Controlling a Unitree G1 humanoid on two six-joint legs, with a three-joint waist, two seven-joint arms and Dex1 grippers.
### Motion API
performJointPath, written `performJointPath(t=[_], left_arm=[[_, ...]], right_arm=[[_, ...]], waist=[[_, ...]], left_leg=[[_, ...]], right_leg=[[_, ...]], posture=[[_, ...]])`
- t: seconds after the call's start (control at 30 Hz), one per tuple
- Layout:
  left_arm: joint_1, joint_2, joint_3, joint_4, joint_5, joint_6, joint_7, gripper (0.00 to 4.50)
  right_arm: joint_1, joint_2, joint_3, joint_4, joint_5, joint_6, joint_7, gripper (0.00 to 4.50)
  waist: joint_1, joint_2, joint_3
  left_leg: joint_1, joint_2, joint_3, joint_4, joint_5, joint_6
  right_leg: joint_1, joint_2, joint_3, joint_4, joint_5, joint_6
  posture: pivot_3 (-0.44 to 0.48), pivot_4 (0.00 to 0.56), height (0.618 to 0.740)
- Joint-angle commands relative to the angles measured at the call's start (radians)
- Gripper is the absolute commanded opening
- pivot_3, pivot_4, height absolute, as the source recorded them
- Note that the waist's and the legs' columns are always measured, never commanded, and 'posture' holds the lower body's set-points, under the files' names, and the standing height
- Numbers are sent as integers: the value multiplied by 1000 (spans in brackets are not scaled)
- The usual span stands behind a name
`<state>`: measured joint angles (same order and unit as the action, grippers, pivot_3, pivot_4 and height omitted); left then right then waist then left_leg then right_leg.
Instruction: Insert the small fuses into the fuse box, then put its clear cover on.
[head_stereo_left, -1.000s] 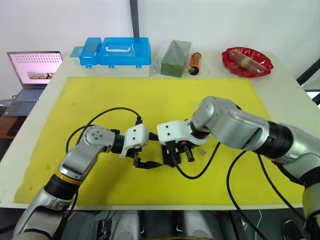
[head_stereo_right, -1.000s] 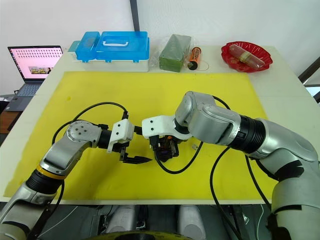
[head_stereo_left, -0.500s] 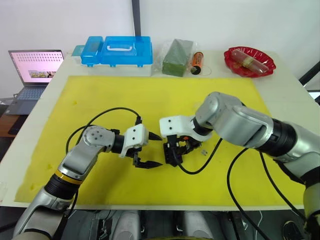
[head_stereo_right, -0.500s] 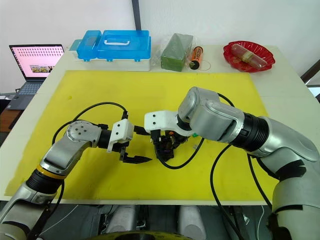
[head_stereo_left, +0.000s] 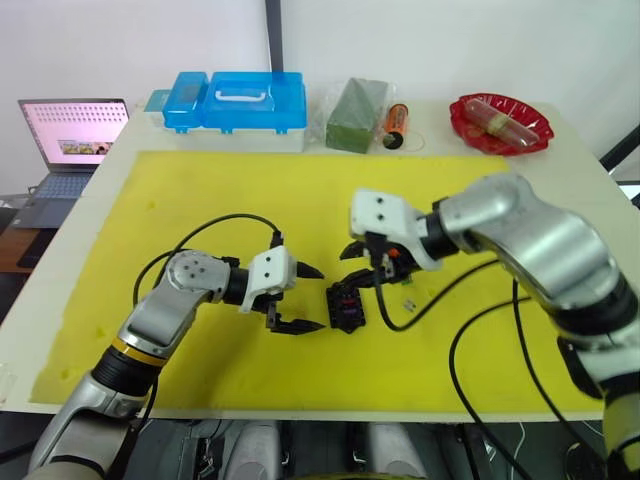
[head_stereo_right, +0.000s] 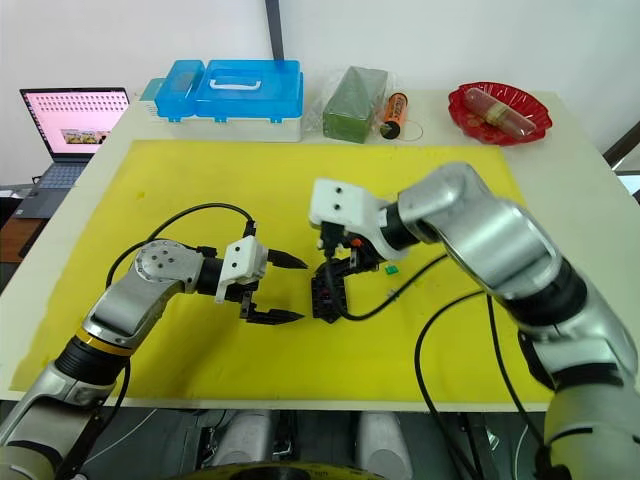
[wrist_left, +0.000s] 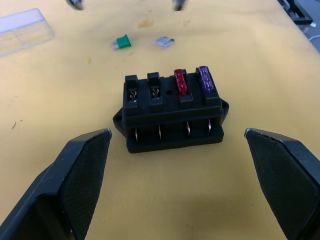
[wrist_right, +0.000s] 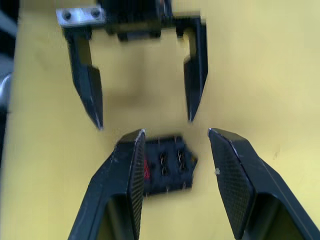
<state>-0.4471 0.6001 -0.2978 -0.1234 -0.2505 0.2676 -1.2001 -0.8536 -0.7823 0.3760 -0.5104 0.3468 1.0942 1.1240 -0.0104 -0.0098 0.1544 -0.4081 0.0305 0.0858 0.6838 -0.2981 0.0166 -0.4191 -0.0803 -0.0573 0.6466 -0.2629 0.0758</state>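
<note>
The fuse box (wrist_left: 172, 111) sat between both claws. The left claw (head_stereo_left: 305, 298) and right claw (head_stereo_left: 362, 265) gaped open, empty.

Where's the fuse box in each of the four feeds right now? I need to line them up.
Left eye view: fuse box on the yellow mat, between the two hands.
Right eye view: same spot, below the right hand.
Left wrist view: centre, red fuse and purple fuse seated.
Right wrist view: between that hand's fingers, blurred.
Shared landmark: the open left hand beside the box.
</note>
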Motion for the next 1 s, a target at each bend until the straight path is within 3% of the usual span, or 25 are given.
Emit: performJointPath(t=[0.03, 0.13, 0.2, 0.33, 0.37, 0.57, 1.0], left_arm=[[-16, 4, 21, -12, -9, -17, -6, 4500], [-18, 2, 21, -9, -9, -16, -5, 4500], [-21, 1, 20, -6, -10, -15, -6, 4500], [-25, -1, 17, 2, -8, -16, -7, 4500], [-27, -3, 17, 4, -8, -15, -7, 4500], [-38, -6, 15, 17, -6, -14, -7, 4500], [-42, -10, 14, 16, -6, -8, -3, 4500]], right_arm=[[64, 20, -144, -17, 69, 0, -46, 2140], [166, 41, -207, -39, 91, -52, -91, 1959], [229, 50, -214, -49, 92, -87, -119, 1528], [301, 80, -237, -49, 116, -111, -160, 203], [320, 94, -247, -45, 131, -100, -175, 90], [393, 135, -277, -24, 183, -126, -211, 90], [517, 123, -190, 55, 111, -271, -243, 90]], waist=[[0, 0, 0], [0, 0, 0], [1, 0, 0], [0, 0, 0], [0, 0, 0], [1, 0, 0], [2, 0, 0]], left_leg=[[0, 0, 0, 0, 0, 0], [0, 0, 0, 0, 0, 0], [0, 0, 0, 0, 0, 0], [0, 0, 0, 0, 0, 0], [0, 0, 0, 0, 0, 0], [0, 0, 0, 0, 0, 0], [1, 0, 0, 0, 0, 0]], right_leg=[[0, 1, 0, 0, 0, 0], [0, 1, 0, 0, 0, 0], [0, 1, 0, 0, 0, 0], [0, 2, 0, 0, 0, 0], [0, 2, 0, 0, 0, 0], [1, 3, 0, 0, 0, 0], [1, 4, 0, 0, 0, 0]], posture=[[0, 150, 740], [0, 150, 740], [0, 150, 740], [0, 150, 740], [0, 150, 740], [0, 150, 740], [0, 150, 740]])
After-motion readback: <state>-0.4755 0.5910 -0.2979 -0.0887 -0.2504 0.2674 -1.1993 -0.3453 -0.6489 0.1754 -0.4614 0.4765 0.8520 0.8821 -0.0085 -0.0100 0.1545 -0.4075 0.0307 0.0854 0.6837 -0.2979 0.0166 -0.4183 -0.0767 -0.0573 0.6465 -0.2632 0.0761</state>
